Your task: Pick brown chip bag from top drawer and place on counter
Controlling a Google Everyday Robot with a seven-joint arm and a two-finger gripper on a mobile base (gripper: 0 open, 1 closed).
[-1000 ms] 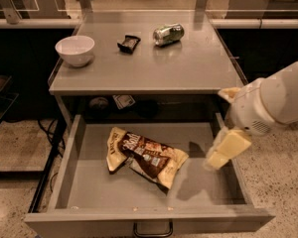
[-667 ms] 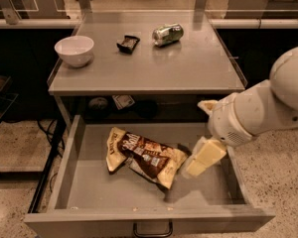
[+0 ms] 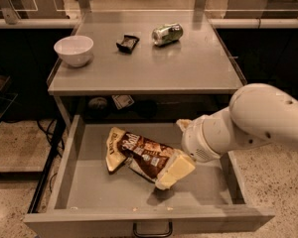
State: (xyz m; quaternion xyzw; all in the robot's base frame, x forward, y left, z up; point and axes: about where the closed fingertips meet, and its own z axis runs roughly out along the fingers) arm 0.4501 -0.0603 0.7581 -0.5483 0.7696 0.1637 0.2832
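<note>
In the camera view the gripper (image 3: 175, 171) has come further left and lower than before. It is now at the right end of the brown chip bag (image 3: 138, 151), which lies in the top drawer (image 3: 87, 195) under the counter (image 3: 139, 71). It is open and does not clamp the bag.

The bag (image 3: 139, 153) is showing crinkled, glossy foil. The drawer (image 3: 94, 195) and counter (image 3: 154, 68) are presenting smooth, matt grey surfaces. The bowl (image 3: 73, 49) is looking glossy; the can (image 3: 167, 33) is shining as metal. The gripper (image 3: 173, 172), matt cream plastic, is sitting at one end of the bag.
</note>
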